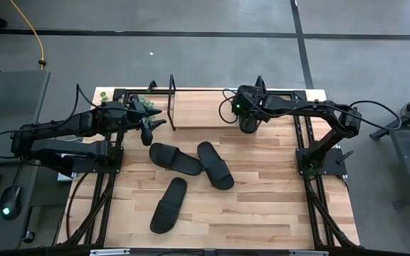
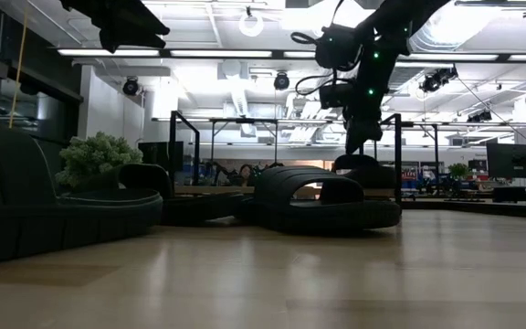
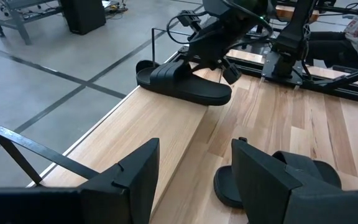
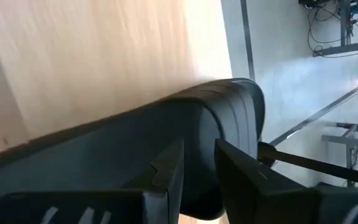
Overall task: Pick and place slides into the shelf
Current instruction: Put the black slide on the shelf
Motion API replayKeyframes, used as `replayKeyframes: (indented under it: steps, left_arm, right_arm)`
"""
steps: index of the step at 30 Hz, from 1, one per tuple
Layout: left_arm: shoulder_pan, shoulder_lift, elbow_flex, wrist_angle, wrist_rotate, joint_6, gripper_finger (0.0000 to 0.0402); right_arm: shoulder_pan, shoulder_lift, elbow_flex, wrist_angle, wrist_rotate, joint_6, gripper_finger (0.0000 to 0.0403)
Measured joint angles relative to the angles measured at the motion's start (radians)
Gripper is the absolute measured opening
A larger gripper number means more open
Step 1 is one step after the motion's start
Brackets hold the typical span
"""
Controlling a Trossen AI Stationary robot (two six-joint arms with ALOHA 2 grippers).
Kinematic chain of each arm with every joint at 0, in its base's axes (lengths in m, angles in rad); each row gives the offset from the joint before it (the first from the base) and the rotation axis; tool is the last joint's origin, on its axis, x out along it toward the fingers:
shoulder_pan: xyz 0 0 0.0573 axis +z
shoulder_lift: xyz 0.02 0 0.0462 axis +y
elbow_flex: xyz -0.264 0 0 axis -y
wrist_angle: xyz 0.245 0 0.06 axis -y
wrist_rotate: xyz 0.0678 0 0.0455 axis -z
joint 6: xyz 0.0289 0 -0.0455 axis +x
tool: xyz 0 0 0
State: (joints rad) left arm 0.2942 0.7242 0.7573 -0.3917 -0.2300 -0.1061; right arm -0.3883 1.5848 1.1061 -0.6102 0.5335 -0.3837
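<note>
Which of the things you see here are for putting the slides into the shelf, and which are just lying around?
Job:
shelf
slide on the shelf, at the right end effector
three tabletop slides
left end effector, open, by the shelf's left end

Lying about:
green plant
computer mouse
yellow cable

Slides (image 1: 176, 158): matt black, rubbery-looking foam or plastic, with ribbed straps.
Shelf (image 1: 198, 110): pale wood board, smooth with visible grain; thin black metal wire end frames.
Tabletop (image 1: 262, 206): light wood planks, smooth with a slight sheen.
Left gripper (image 3: 194, 177): matt black plastic fingers.
</note>
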Motion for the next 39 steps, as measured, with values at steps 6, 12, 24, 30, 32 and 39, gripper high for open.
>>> replayKeyframes:
  steps: [6, 12, 24, 30, 32, 39]
  left_arm:
    - [0.0, 0.0, 0.0, 0.0, 0.0, 0.0, 0.0184]
    - [0.0, 0.0, 0.0, 0.0, 0.0, 0.0, 0.0184]
    - [0.0, 0.0, 0.0, 0.0, 0.0, -0.001, 0.0184]
    - [0.0, 0.0, 0.0, 0.0, 0.02, -0.012, 0.0184]
    - [0.0, 0.0, 0.0, 0.0, 0.037, -0.018, 0.0184]
    - [0.0, 0.0, 0.0, 0.04, 0.044, -0.055, 0.0184]
  right_arm:
    - [0.073, 0.0, 0.0, 0.0, 0.0, 0.017, 0.0081]
    - [0.143, 0.0, 0.0, 0.015, 0.0, 0.062, 0.0081]
    - [0.287, 0.0, 0.0, 0.139, 0.0, 0.166, 0.0081]
    - [0.356, 0.0, 0.0, 0.224, 0.0, 0.193, 0.0081]
    - [0.376, -0.001, 0.0, 0.236, 0.001, 0.195, 0.0081]
    - [0.435, -0.001, 0.0, 0.25, 0.038, 0.198, 0.0081]
